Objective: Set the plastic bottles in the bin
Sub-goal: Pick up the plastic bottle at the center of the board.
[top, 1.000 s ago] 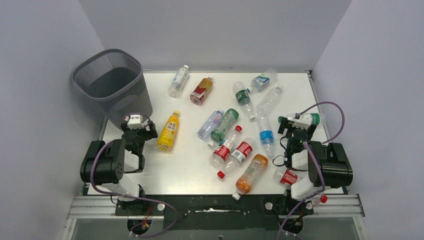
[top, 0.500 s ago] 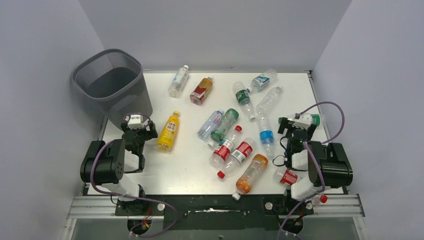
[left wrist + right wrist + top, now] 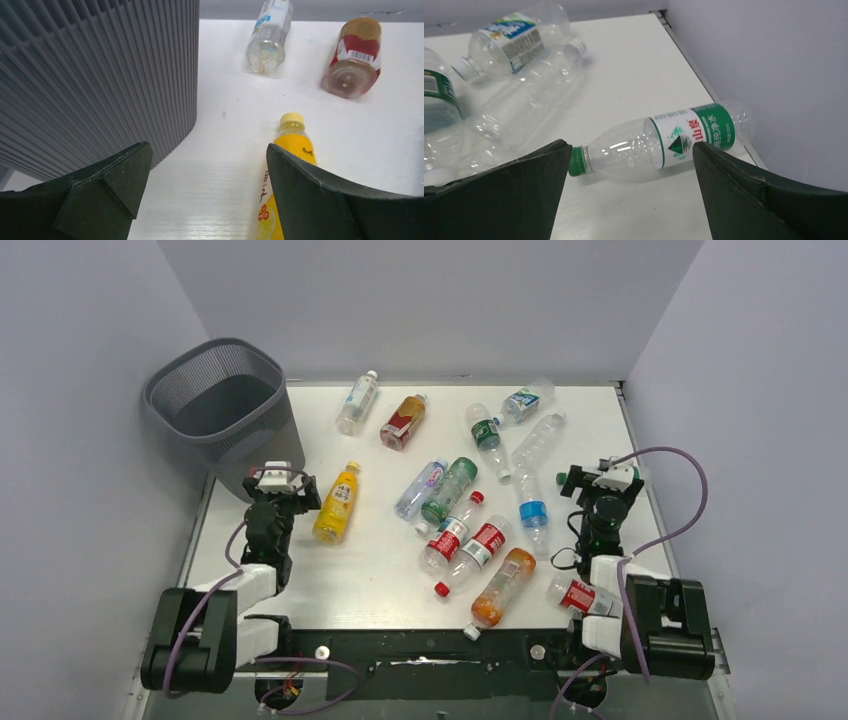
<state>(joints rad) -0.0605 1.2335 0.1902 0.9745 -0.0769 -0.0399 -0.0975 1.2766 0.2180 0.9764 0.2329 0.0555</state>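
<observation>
Closest to me, my left gripper (image 3: 207, 155) is held well above the table (image 3: 380, 570) with its jaws spread wide and nothing between them. My right gripper (image 3: 631, 146) is likewise agape and empty. Just ahead of the left one the yellow bottle (image 3: 291, 150) lies on its side, cap pointing away from me, its body passing under my right-hand finger rather than through the gap. To take it well, I judge I should shift right until it sits centred, come down across the fat middle rather than the neck, and close firmly so the smooth round body cannot squirt out. Ahead of the right gripper the green-labelled bottle (image 3: 664, 137) lies crosswise, green cap to the left, near the table's edge by the side wall. It looks light and ready to roll, so I would turn the wrist to close across its labelled middle. Farther off lie a clear bottle (image 3: 270, 30) and an amber bottle (image 3: 355, 55), with more scattered over the table's middle. The bin (image 3: 100, 75) stands close on my left gripper's left, tall, so any bottle must be lifted well above its rim before release.
</observation>
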